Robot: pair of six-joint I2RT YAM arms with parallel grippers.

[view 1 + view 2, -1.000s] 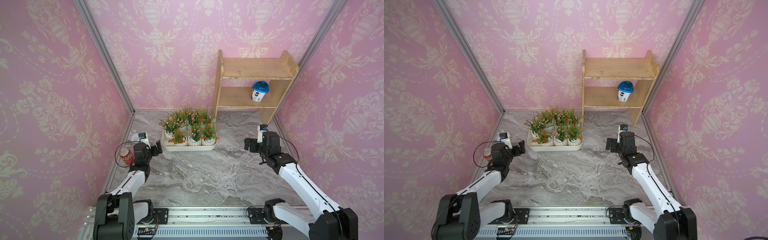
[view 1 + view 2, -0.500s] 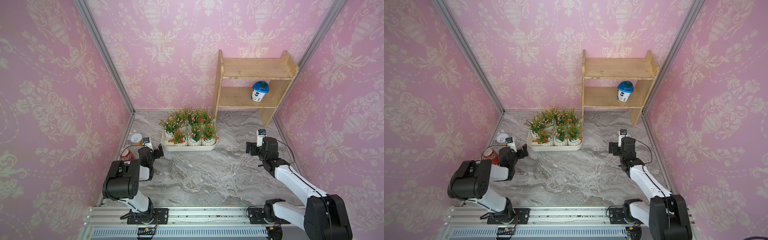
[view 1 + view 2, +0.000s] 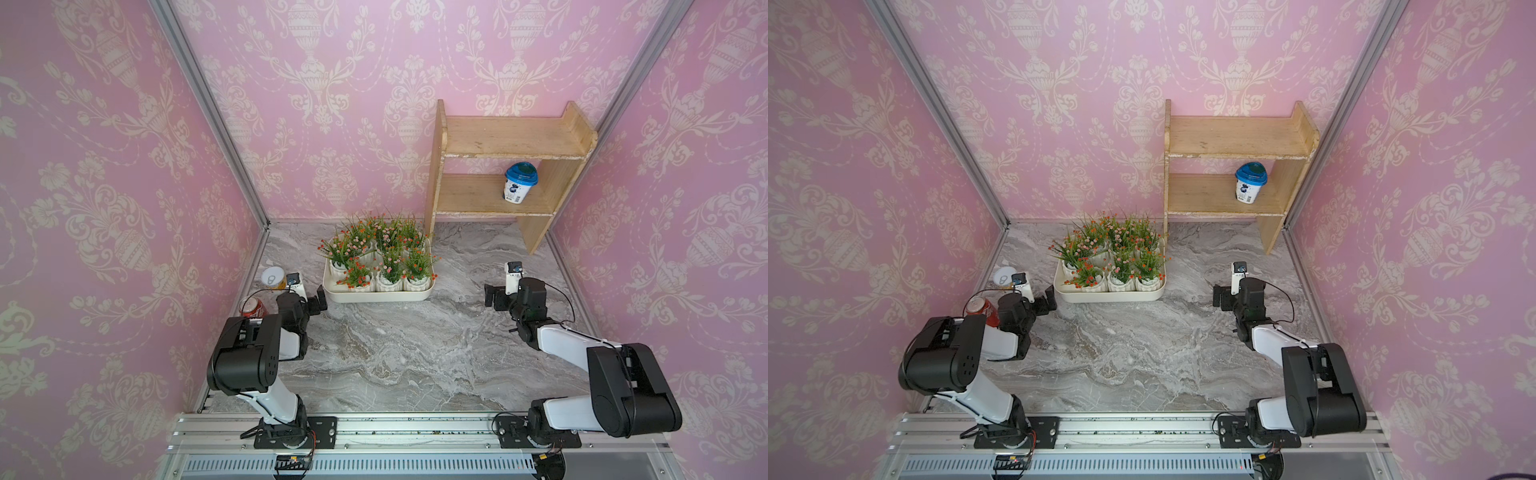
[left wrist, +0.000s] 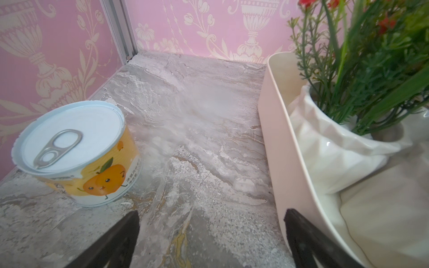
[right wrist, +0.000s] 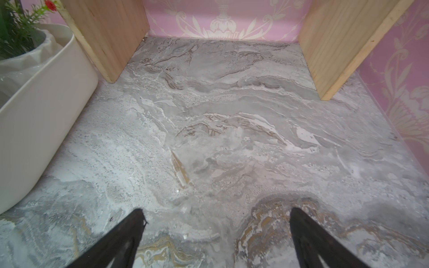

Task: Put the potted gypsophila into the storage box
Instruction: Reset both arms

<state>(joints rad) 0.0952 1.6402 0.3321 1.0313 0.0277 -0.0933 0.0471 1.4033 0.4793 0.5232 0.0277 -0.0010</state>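
Fingers [image 4: 118, 241] of left gripper [image 4: 211, 212] spread wide, nothing between them, just grey marble tabletop [image 3: 395, 340] below. Sits right beside near corner of shallow cream-white rectangular plastic storage box [image 3: 374, 296]. Right gripper [image 5: 216, 210] same deal, jaws fully apart, empty, low over marble, facing wooden two-tier shelf [image 3: 498, 137]. All potted gypsophila [image 3: 380, 253] in view, small white ribbed pots with green sprigs and red/orange/pink blossoms, stand inside box near back wall. Orange-print tin can [image 4: 76, 150] and red soda can [image 3: 253, 308] by left wall. Blue-lidded white cup [image 3: 520, 183] on lower shelf tier
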